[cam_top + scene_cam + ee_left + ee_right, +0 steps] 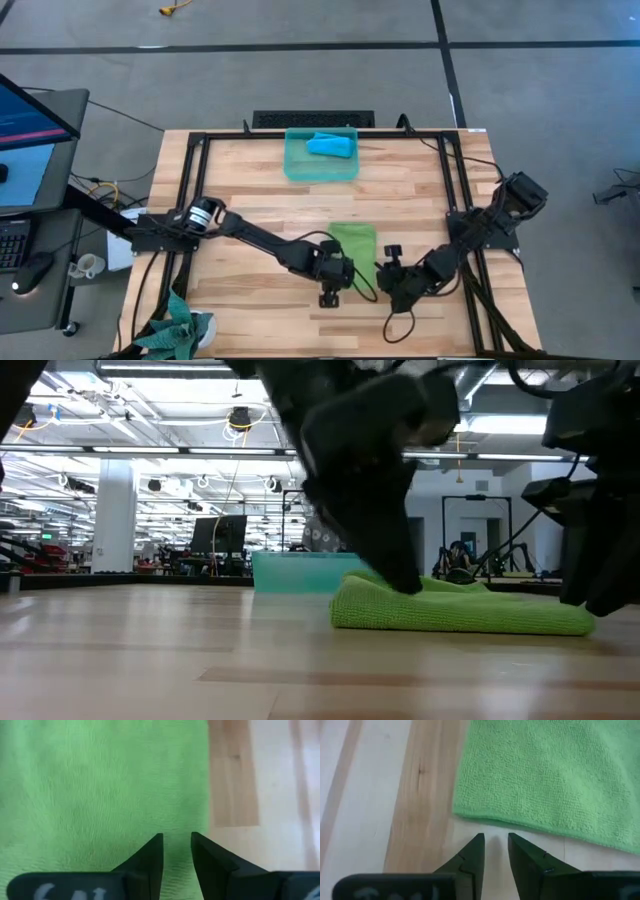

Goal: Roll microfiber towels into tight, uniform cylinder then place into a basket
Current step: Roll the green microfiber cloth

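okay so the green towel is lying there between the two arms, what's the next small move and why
Probably lower both grippers onto the green towel's near edge and pinch it to start the roll. It lies folded flat, not yet rolled. The left gripper hangs over it, the right gripper just short of its edge, both with narrow empty gaps. The blue towel already sits in the basket.

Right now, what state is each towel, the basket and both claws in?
Green towel: folded flat on the table, not rolled.
Blue towel: bundled, lying in the basket.
Basket: upright at the table's far edge, holding only the blue towel.
Left claw: open with a narrow gap, empty, over the green towel.
Right claw: open with a narrow gap, empty, just off the green towel's edge.
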